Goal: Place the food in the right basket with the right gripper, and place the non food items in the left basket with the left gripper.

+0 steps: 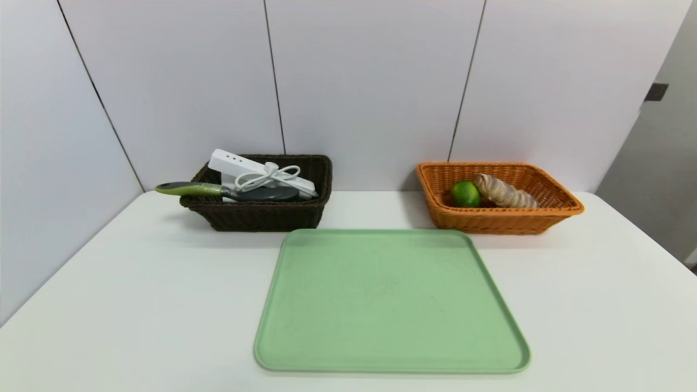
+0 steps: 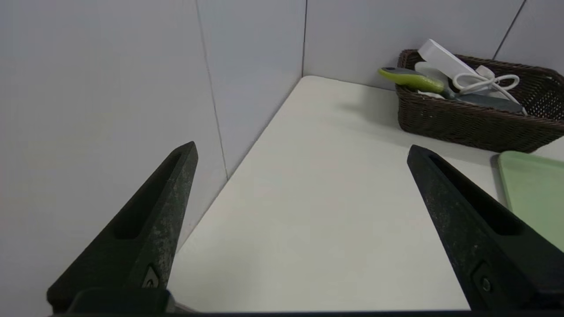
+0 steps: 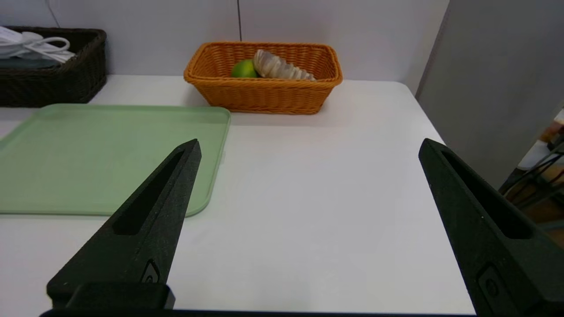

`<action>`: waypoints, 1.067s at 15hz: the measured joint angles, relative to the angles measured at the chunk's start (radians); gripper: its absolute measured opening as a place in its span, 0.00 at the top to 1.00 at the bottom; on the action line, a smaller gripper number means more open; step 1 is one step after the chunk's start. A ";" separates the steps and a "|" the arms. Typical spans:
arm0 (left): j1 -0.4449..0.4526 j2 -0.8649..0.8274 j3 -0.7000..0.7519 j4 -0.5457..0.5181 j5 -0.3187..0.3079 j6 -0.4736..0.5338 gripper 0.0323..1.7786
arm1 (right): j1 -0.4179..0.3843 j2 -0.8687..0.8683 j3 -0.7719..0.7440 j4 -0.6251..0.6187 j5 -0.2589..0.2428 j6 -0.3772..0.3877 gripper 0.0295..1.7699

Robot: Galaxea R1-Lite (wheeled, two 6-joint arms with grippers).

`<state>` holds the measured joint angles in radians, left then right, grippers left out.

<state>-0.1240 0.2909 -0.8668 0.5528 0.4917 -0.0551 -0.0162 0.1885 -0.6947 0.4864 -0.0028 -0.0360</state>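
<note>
The dark brown left basket (image 1: pixel 261 215) at the back left holds the white power strip (image 1: pixel 239 165) with its coiled cord and the green-handled brush (image 1: pixel 190 189), whose handle sticks out over the rim. The orange right basket (image 1: pixel 498 220) at the back right holds the green lime (image 1: pixel 465 194) and the tan ridged roll (image 1: pixel 503 191). Neither arm shows in the head view. My left gripper (image 2: pixel 302 149) stands open over bare table near the left wall. My right gripper (image 3: pixel 308 147) is open over bare table beside the tray, with nothing between its fingers.
A flat green tray (image 1: pixel 389 302) lies in the middle of the white table (image 1: pixel 136 299) with nothing on it. Walls close the back and left side. The table's right edge (image 3: pixel 434 132) drops off beside my right gripper.
</note>
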 joint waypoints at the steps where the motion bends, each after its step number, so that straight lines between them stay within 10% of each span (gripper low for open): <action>1: 0.015 -0.006 -0.003 -0.002 -0.002 0.004 0.05 | 0.003 -0.041 0.013 0.002 0.000 0.000 0.03; 6: 0.153 -0.057 0.015 0.002 -0.175 0.020 0.05 | 0.009 -0.149 0.057 -0.006 0.012 -0.010 0.03; 12: 0.134 -0.230 0.232 -0.020 -0.275 0.308 0.05 | 0.009 -0.190 0.113 -0.146 0.025 -0.064 0.03; 16: 0.126 -0.282 0.415 -0.280 -0.283 0.269 0.05 | 0.009 -0.190 0.247 -0.397 0.028 -0.119 0.03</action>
<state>0.0019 0.0091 -0.4517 0.2726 0.2091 0.2136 -0.0077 -0.0017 -0.4477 0.0894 0.0253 -0.1549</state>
